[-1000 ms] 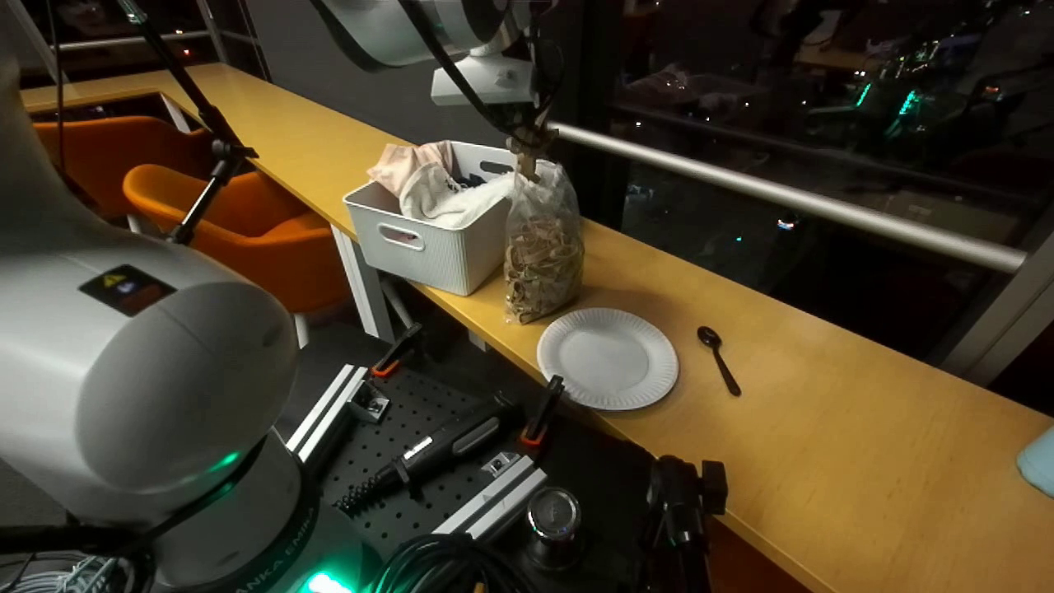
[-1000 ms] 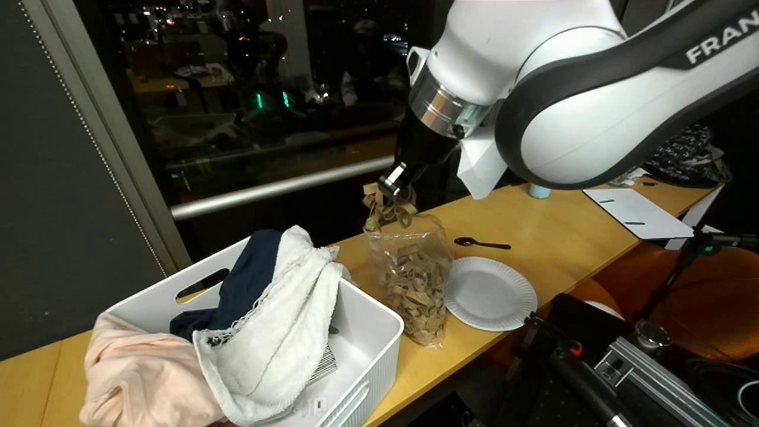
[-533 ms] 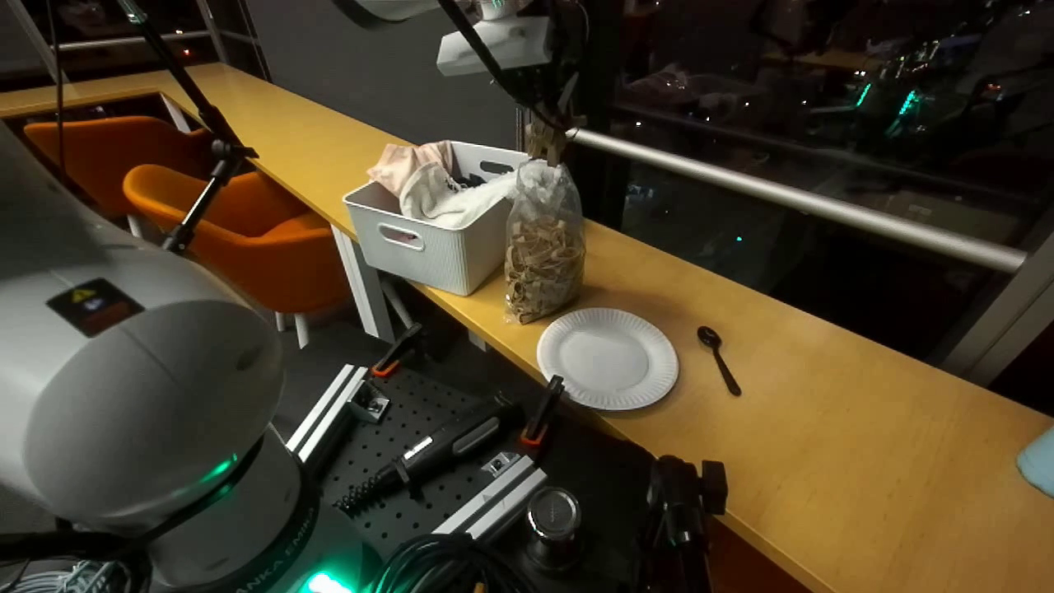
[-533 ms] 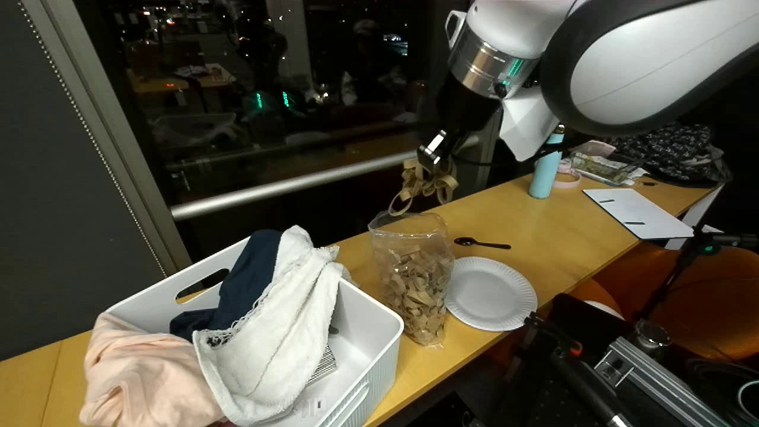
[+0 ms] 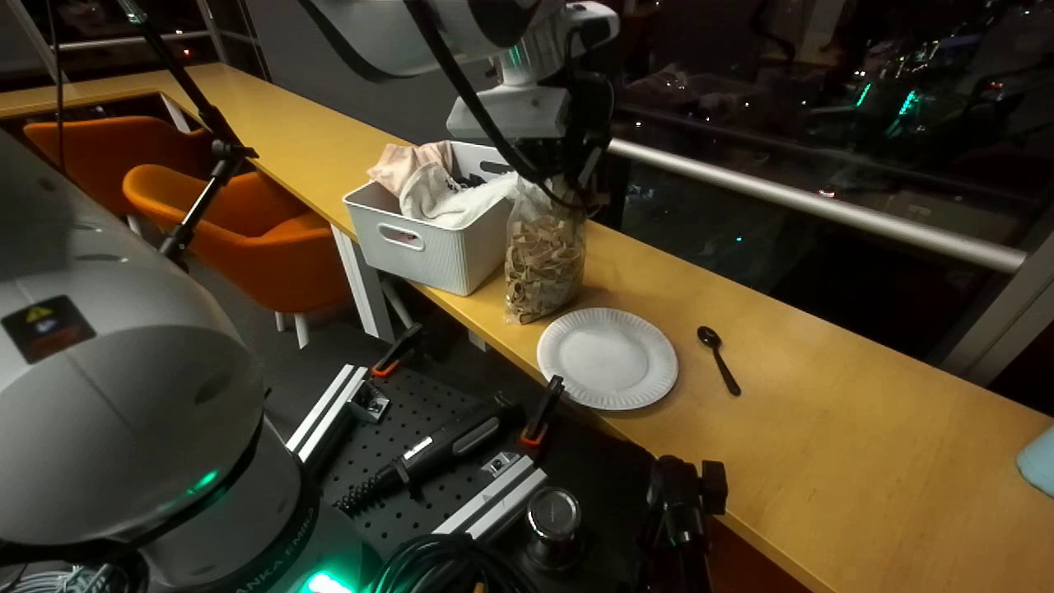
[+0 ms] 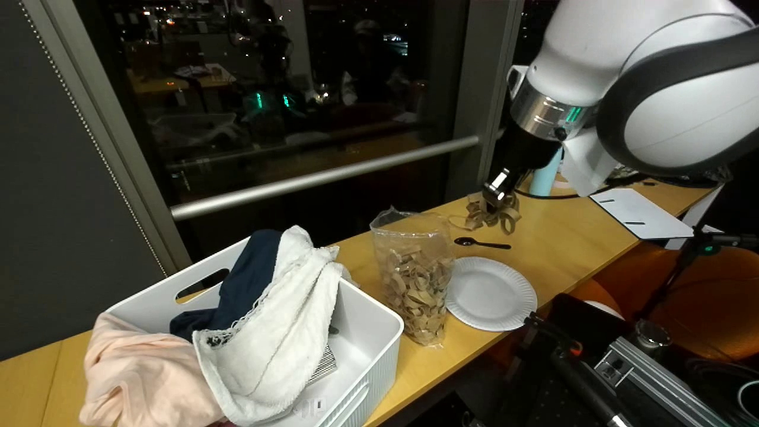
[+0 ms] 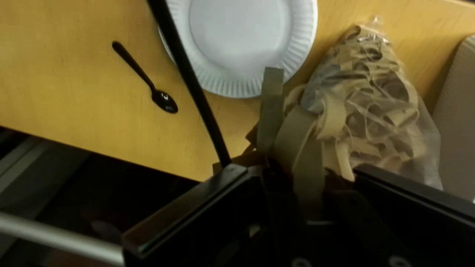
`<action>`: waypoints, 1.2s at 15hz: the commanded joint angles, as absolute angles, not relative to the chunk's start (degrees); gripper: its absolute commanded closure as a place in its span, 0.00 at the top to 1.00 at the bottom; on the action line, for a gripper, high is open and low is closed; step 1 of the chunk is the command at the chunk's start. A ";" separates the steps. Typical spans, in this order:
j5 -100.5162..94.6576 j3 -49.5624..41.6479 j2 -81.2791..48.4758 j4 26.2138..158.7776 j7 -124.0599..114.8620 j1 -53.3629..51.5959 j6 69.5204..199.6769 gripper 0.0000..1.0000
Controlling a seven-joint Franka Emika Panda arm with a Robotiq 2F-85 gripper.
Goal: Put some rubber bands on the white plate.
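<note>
The hand [image 6: 497, 200], gripping a clump of rubber bands [image 7: 293, 137], has swung clear of the bag [image 6: 418, 284] beside the white plate [image 6: 491, 293] and dipped lower: the pick looks done, though the bands seem to hang beside the plate, not yet over it.

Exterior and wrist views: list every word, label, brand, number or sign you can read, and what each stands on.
"ANKA EMIKA": on the base ring of the robot arm; start not visible.
Yellow warning triangle: dark sticker on the arm; other markings too blurred to read.
Mark inside the white storage bin: too small to read.
Wrist view: none.
</note>
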State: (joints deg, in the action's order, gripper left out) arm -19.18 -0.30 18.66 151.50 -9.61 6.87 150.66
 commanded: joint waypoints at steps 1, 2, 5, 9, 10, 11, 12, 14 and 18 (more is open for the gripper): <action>-19.02 -1.47 21.27 157.54 -9.43 9.93 153.01 0.03; -18.96 -1.93 21.05 158.51 -9.29 10.80 153.54 0.03; -17.91 -2.80 17.75 157.84 -8.96 12.39 155.55 0.03; -18.15 -2.72 12.59 155.74 -9.84 13.90 157.80 0.03; -17.80 -2.82 10.61 154.66 -9.47 13.68 158.40 0.03; -17.68 -2.85 8.86 153.75 -9.49 13.52 158.94 0.03; -17.69 -2.97 6.73 152.60 -9.51 13.36 159.62 0.03; -17.25 -3.73 2.95 150.47 -8.68 12.87 160.81 0.03; -14.74 -4.43 -4.02 146.62 -7.35 10.97 162.99 0.03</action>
